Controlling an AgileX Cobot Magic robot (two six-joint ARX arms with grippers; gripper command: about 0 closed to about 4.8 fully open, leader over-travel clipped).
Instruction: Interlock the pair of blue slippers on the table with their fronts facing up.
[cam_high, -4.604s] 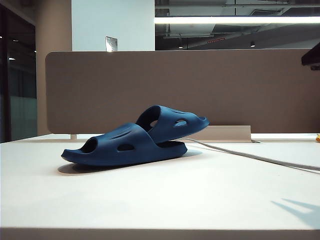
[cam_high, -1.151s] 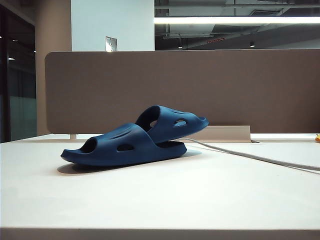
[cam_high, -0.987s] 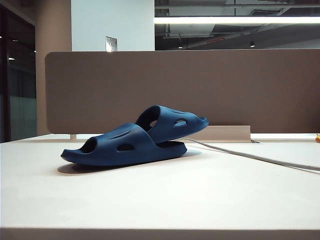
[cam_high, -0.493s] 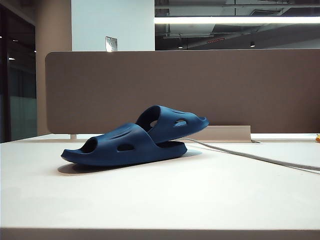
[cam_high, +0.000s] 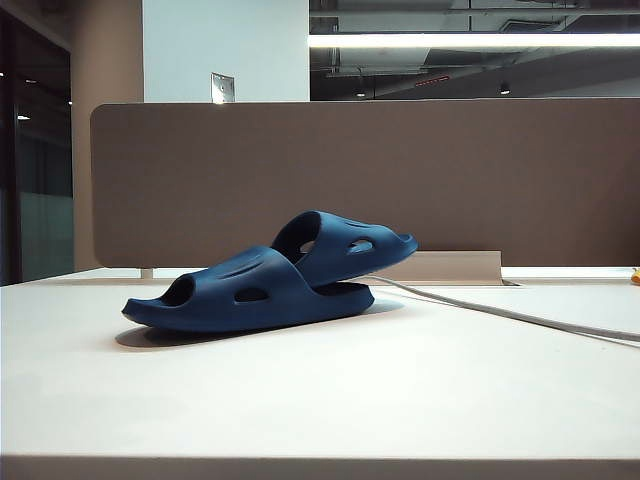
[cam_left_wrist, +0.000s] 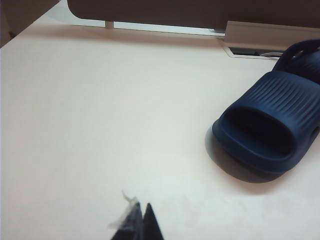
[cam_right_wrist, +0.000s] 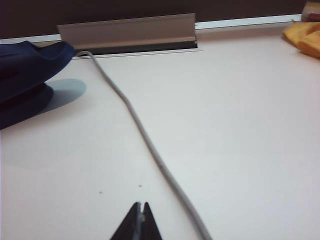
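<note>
Meanwhile left gripper (cam_left_wrist: 139, 223) and right gripper (cam_right_wrist: 139, 221) hover closed, empty

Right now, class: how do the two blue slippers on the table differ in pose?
The front slipper lies flat on the table; the rear slipper is tilted, one end lifted off it. The front slipper's open toe points left in the exterior view; the rear slipper's raised end points right, its lower end tucked into the front one. Both are the same navy moulded slides with oval side vents.

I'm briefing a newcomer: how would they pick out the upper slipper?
Start at the brown divider behind the table. Before it lie two blue slippers, interlocked. The upper slipper is the tilted one, wedged into the lower slipper, which lies flat.
</note>
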